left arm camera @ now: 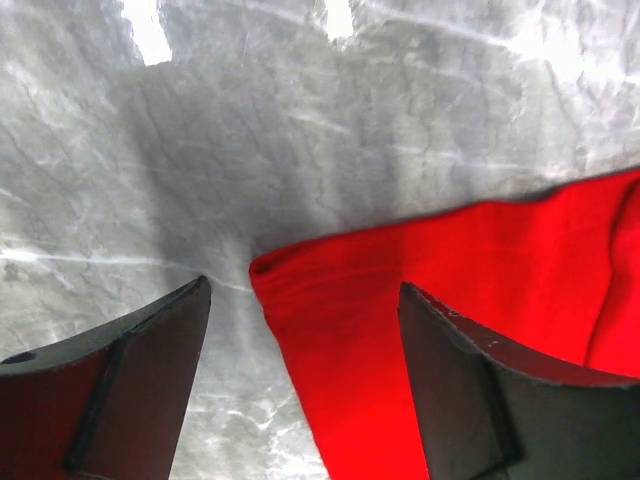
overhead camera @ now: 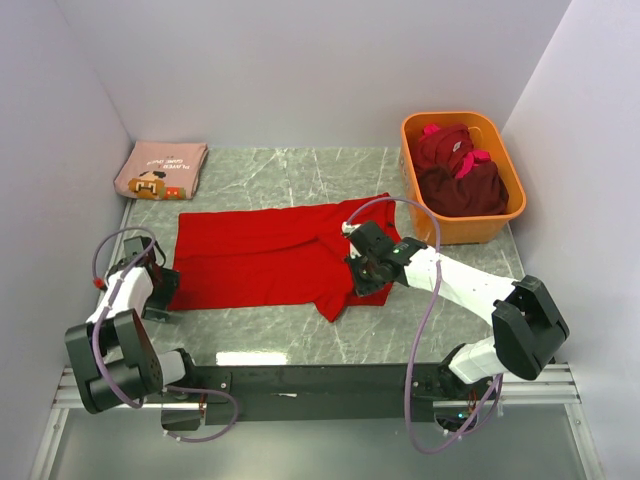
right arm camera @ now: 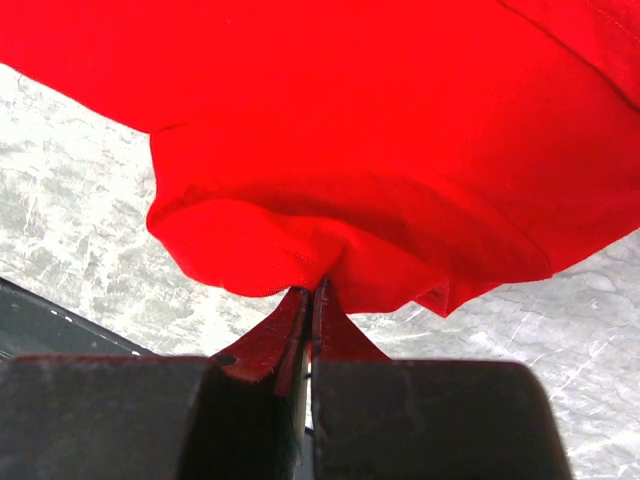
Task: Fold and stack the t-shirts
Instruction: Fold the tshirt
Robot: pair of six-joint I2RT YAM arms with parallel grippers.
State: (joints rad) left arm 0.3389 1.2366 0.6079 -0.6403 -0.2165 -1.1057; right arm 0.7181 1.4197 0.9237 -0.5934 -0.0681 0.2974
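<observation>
Left tool (left arm camera: 305,290): jaws spread wide, grasping nothing. The near-left corner of the plain bright red cloth t-shirt (overhead camera: 255,258) lies flat on the grey marbled worktop (overhead camera: 400,335) below the gap between its fingers. Right tool (right arm camera: 312,295): clenched on a bunched edge of the same red shirt, near the worktop's middle. Red shirt: spread lengthwise across the worktop centre, its right end rumpled and partly doubled. Step in hand, as judged: folding the red shirt, with the right side held ready to go over. Next move calls for the right tool to lay its fold squarely and the left to pin or re-grip the corner. Left arm: folded low by the near-left edge, wrist pointing down. Right arm: stretched from the near-right edge toward centre. Folded dusty-pink printed tee (overhead camera: 160,170): far-left corner. Dark maroon tees with pink trim (overhead camera: 460,178): heaped in an orange plastic tub (overhead camera: 465,232), far-right corner.
</observation>
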